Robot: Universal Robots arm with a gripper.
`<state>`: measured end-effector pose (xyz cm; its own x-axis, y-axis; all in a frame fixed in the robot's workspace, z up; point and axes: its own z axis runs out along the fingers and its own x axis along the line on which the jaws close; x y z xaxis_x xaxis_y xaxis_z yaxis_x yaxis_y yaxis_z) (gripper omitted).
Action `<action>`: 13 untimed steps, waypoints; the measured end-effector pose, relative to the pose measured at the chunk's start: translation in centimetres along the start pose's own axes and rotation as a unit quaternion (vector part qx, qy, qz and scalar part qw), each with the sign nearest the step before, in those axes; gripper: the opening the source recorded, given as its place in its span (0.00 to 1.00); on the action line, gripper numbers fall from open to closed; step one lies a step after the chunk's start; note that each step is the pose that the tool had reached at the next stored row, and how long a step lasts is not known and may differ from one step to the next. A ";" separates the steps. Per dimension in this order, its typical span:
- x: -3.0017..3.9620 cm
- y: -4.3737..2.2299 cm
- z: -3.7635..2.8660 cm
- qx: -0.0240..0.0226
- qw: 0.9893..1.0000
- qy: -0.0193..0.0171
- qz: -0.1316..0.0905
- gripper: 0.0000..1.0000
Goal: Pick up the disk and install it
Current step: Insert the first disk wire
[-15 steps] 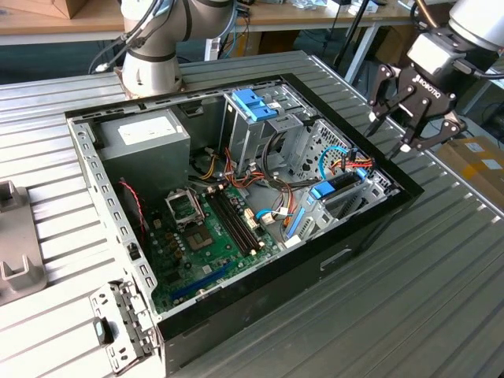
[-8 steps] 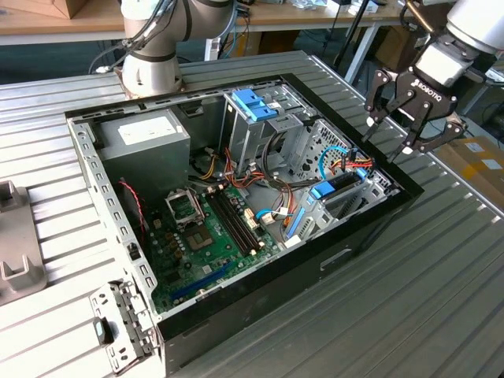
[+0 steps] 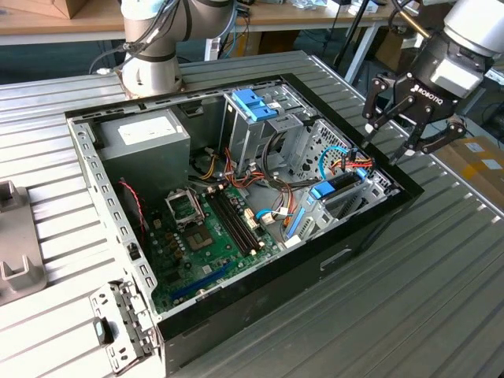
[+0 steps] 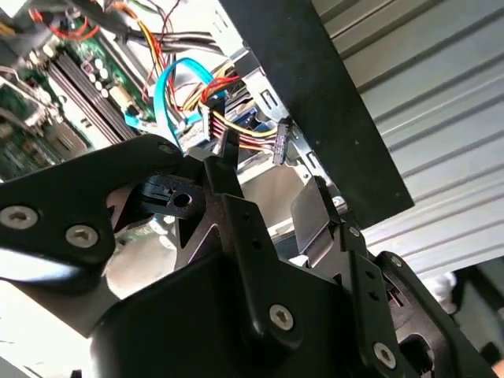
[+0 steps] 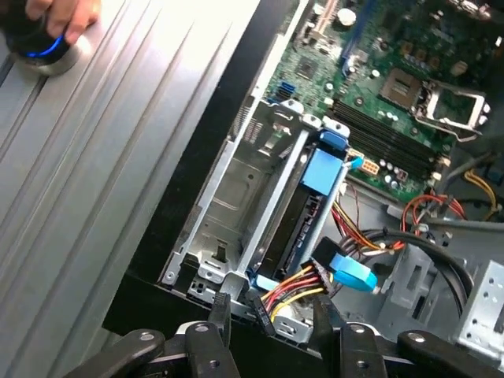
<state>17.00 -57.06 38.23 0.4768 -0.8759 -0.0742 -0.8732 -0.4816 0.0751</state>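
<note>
The disk (image 5: 303, 213), a dark flat drive with light-blue rails and a blue tab at one end, lies inside the silver bay at the front corner of the open computer case (image 3: 370, 228). In the exterior view the disk (image 3: 339, 184) sits low at that view's right end of the case. Coloured power wires and a blue data cable (image 5: 346, 272) reach its end away from the tab. My gripper (image 3: 386, 146) hangs open just above that end of the case, with nothing between its fingers. In both wrist views my gripper (image 5: 268, 315) (image 4: 268, 181) hovers over the cable bundle (image 4: 228, 118).
A grey power-supply box (image 3: 146, 138) and a blue latch on the drive cage (image 3: 253, 102) stand at the back of the case. The motherboard (image 3: 209, 228) covers part of its floor. A hand (image 5: 47, 27) rests on a blue-lit round button on the slatted table (image 3: 441, 299).
</note>
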 end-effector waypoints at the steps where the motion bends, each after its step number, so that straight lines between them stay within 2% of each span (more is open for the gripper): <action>1: 0.00 0.00 0.01 -0.001 1.000 0.001 -0.009 0.54; 3: 0.00 0.00 0.02 -0.002 0.999 0.003 -0.033 0.54; 10: 0.03 -0.05 0.15 -0.002 0.999 0.002 -0.033 0.54; 12: 0.15 -0.25 0.21 -0.002 0.999 0.002 -0.033 0.54; 13: 0.31 -0.55 0.27 -0.002 0.999 0.002 -0.034 0.54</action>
<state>17.60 -57.05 37.90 0.5345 -0.8418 -0.0755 -0.8388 -0.5393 0.0744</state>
